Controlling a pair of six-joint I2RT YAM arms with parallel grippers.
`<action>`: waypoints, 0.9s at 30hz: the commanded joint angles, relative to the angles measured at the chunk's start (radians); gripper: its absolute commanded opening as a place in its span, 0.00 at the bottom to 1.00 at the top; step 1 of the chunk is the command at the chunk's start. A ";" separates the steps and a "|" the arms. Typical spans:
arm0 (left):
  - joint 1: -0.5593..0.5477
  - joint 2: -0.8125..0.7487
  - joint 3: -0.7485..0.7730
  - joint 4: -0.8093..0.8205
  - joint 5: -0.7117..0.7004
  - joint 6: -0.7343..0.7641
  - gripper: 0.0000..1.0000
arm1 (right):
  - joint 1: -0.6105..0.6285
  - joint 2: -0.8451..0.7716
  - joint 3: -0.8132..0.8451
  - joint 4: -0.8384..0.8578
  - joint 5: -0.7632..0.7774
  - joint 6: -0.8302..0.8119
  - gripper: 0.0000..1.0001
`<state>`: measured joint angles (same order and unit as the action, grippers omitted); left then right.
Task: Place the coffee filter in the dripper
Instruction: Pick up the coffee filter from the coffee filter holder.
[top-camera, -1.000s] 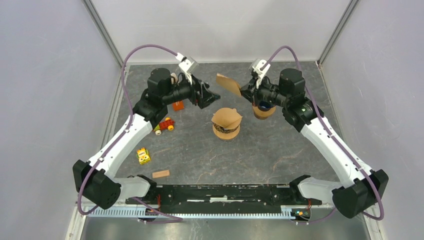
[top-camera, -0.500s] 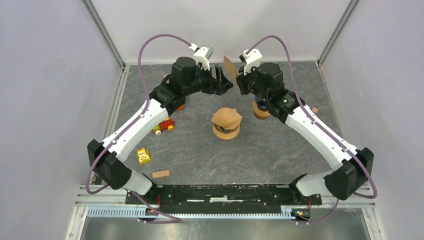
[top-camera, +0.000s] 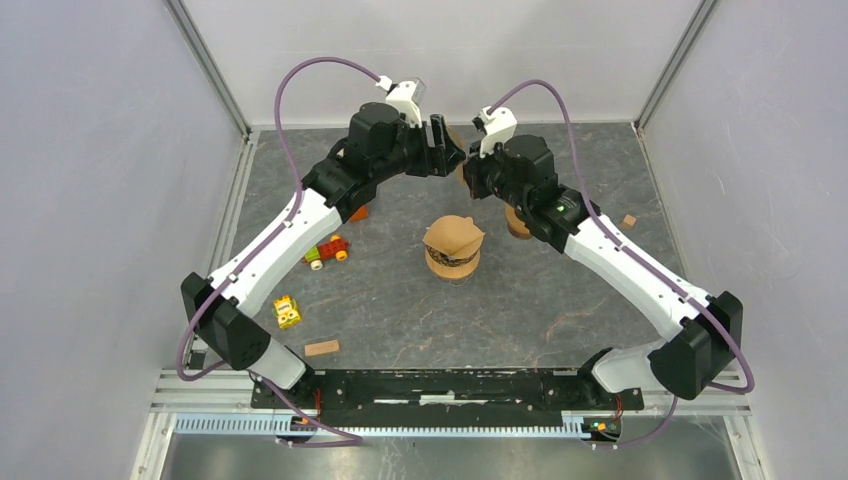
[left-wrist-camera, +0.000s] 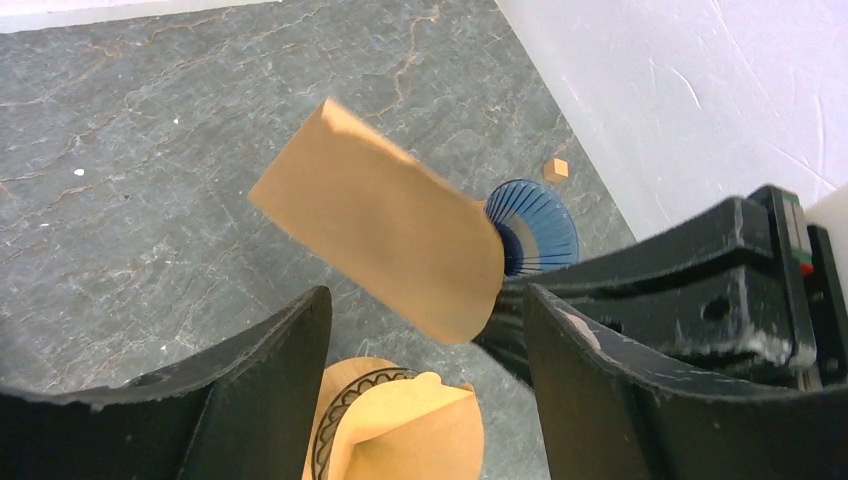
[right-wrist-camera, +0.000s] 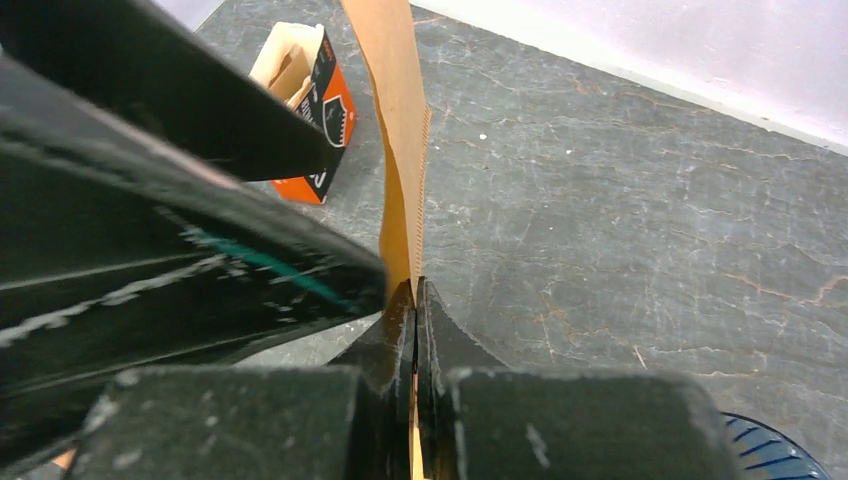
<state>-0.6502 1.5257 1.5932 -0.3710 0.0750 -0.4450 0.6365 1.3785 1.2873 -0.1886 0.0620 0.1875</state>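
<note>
You see the left gripper (top-camera: 446, 155) and right gripper (top-camera: 470, 178) meeting beyond the filter stack (top-camera: 452, 248), a sliver of filter (top-camera: 458, 140) between them. The dripper (top-camera: 517, 222) sits right of the stack, half hidden.
</note>
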 joint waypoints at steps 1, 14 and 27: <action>-0.012 0.036 0.067 -0.018 -0.047 -0.035 0.73 | 0.014 0.011 -0.005 0.034 0.021 0.019 0.00; -0.019 0.043 0.072 -0.032 -0.072 -0.010 0.63 | 0.014 0.000 -0.015 0.024 0.046 0.003 0.00; -0.017 0.003 0.010 0.002 -0.052 -0.001 0.73 | 0.013 -0.015 -0.034 0.036 0.073 -0.013 0.00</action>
<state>-0.6651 1.5803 1.6234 -0.4122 0.0277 -0.4450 0.6498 1.3891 1.2606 -0.1898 0.1047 0.1856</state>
